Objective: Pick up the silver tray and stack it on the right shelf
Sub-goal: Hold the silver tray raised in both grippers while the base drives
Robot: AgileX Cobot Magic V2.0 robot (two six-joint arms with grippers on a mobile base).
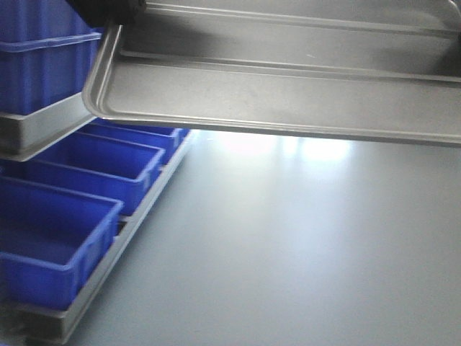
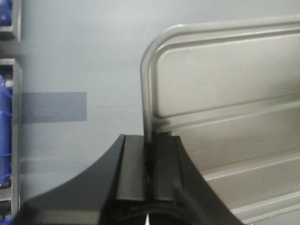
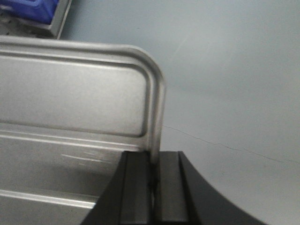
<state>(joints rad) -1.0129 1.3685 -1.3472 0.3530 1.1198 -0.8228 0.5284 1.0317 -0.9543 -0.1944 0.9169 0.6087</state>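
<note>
Your left gripper (image 2: 149,149) was clamped on the short-edge rim of the silver tray (image 2: 225,84), near a corner. Your right gripper (image 3: 153,161) was pinched on the opposite rim the same way. The tray hung between them, clear above the grey floor (image 1: 288,252), with blue bins (image 1: 65,245) off to the left in the front view. I'd call it the carry step: grab done, placement not. The shelf was in view on the left, so the next move called for swinging toward it with both arms matched and the tray flat, then easing it on before releasing.
</note>
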